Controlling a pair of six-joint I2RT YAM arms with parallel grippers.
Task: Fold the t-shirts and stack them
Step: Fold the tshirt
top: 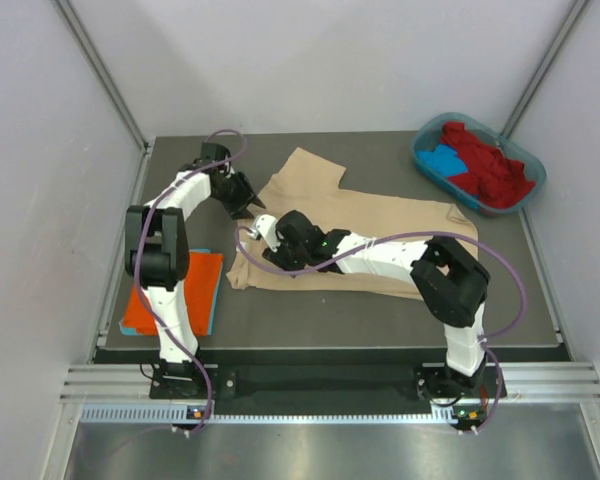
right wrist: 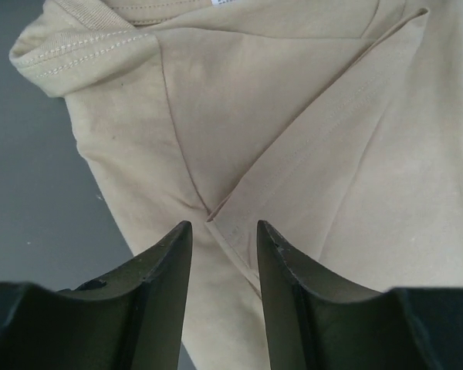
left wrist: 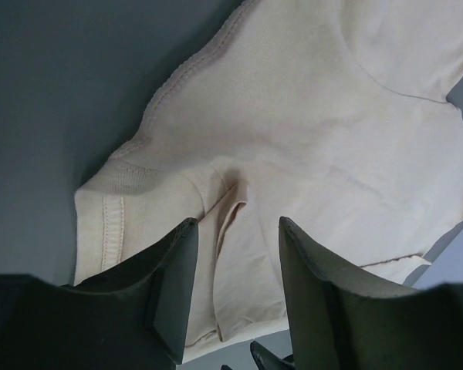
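item: beige t-shirt [top: 390, 218], lying rumpled across mid-tabletop, reaching toward the far edge | handling: looking light, limp, unbreakable, draping and creasing freely | hold: pinching a stitched hem or sleeve edge is seeming surest | left pincer [left wrist: 235, 225]: hovering, jaws apart, over a crease near a stitched hem | right pincer [right wrist: 222, 225]: hovering, jaws apart, over a folded hem corner

The top view looks down from behind the arm bases [top: 175, 375] over the surface [top: 360, 315], while both wrist views hover close above the same beige t-shirt [top: 400, 215].
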